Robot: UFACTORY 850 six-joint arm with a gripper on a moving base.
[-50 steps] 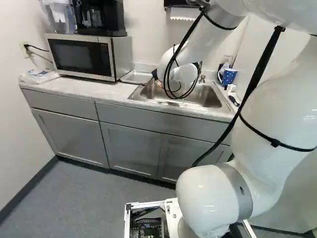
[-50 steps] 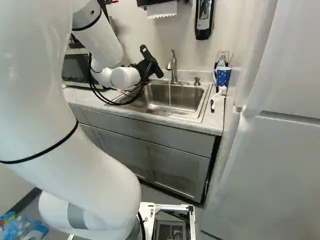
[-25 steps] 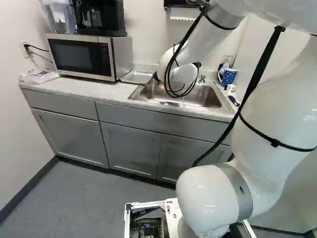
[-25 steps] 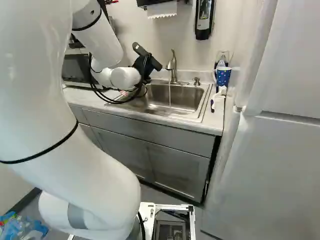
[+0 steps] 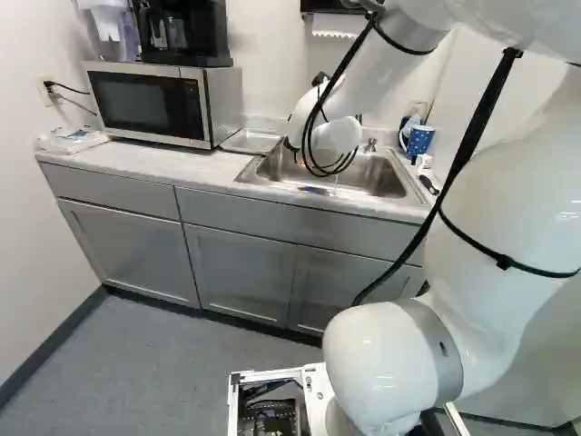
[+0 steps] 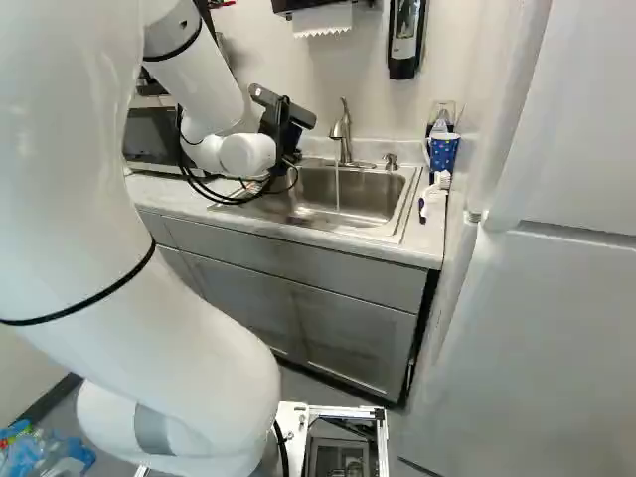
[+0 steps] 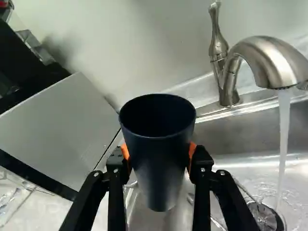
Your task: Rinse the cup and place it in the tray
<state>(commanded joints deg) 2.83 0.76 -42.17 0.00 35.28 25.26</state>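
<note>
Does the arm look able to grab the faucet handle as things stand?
Probably not: the fingers are shut on the dark cup, which would likely need setting down first. Otherwise, nothing visible blocks the way to the faucet handle.

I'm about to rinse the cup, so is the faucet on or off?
On: water runs from the faucet into the sink, falling beside the cup, not into it.
</note>
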